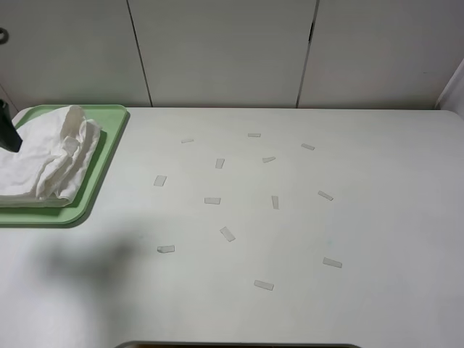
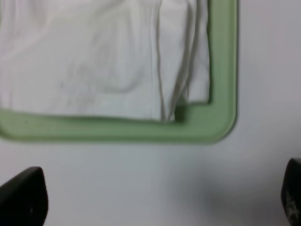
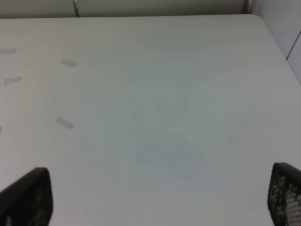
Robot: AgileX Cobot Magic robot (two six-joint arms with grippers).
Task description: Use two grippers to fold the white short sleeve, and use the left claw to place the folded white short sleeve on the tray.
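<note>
Left end effector point(image 2: 155, 200) released, empty, beside folded white short sleeve point(image 2: 103, 61) on tray point(image 2: 221, 117).

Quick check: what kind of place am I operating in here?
Likely a lab test bench: a plain white table dotted with tape strips as position markers, a green tray, blank white panels behind.
</note>
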